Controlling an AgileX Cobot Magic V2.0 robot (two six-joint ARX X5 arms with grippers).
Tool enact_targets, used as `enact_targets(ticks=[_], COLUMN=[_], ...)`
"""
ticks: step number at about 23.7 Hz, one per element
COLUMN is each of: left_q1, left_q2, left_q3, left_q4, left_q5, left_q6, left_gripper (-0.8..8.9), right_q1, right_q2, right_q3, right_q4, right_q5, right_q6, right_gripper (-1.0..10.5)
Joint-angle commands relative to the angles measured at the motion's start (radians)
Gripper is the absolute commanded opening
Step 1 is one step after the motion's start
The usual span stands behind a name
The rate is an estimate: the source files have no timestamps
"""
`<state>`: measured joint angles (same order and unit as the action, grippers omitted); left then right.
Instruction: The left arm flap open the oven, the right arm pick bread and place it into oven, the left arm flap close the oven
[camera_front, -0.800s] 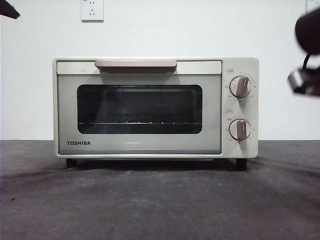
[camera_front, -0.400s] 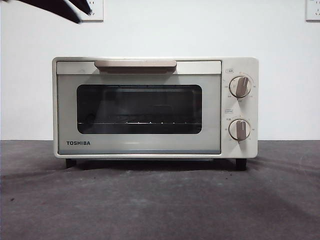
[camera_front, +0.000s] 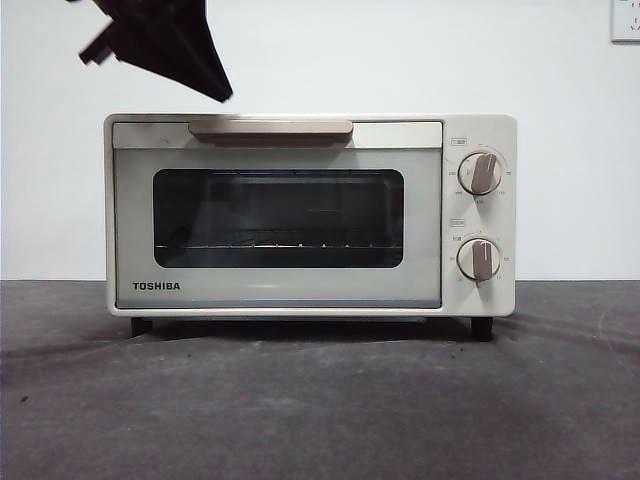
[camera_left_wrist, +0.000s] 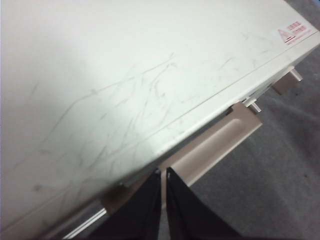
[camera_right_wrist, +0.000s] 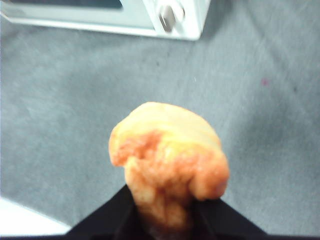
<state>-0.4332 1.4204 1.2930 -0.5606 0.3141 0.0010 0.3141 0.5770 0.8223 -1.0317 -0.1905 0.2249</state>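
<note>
Two end effectors: engaged.
Left end effector (camera_left_wrist: 162, 200): closed, above oven (camera_front: 310, 215) handle (camera_front: 270, 129), upper left, to flap door.
Right end effector (camera_right_wrist: 165, 220): gripping bread (camera_right_wrist: 167, 165), awaiting opening.

Dark grey table (camera_front: 320, 400) carries the oven (camera_front: 300, 290).

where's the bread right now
The bread is gripped in the right gripper, held above the grey table in front of the oven; the front view doesn't show it.

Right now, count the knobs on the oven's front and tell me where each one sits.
2. Both are on the oven's panel beside the glass door: the upper knob near the top, the lower knob directly beneath it. The front view shows the whole face, so none seems hidden.
</note>
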Motion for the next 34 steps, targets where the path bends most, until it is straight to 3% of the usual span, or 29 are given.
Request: enact_targets(ticks=[1,13,23,34], left_q1=[-0.007,-0.030,-0.076,-0.113], left_q2=[0.032,0.071,0.071,0.035], left_q3=[0.026,0.026,0.026,0.013], left_q4=[0.012,-0.014,-0.160,-0.225], left_q5=[0.001,0.001,0.000,-0.008], left_q6=[0.040,0.044,0.108,0.119], left_gripper=[0.17,0.17,0.17,0.17], right_q1=[0.004,0.005,0.005,0.005], right_q2=[-0.019,-0.045,-0.045,-0.045], right_q3=[0.010,0.010,0.010,0.010], right_q4=[0.010,0.007,0.006,0.006], right_q5=[-0.003,-0.005,-0.004,-0.019], right_q6=[0.004,0.008,0.011,0.022], right_gripper=[0.7,0.7,0.7,0.7])
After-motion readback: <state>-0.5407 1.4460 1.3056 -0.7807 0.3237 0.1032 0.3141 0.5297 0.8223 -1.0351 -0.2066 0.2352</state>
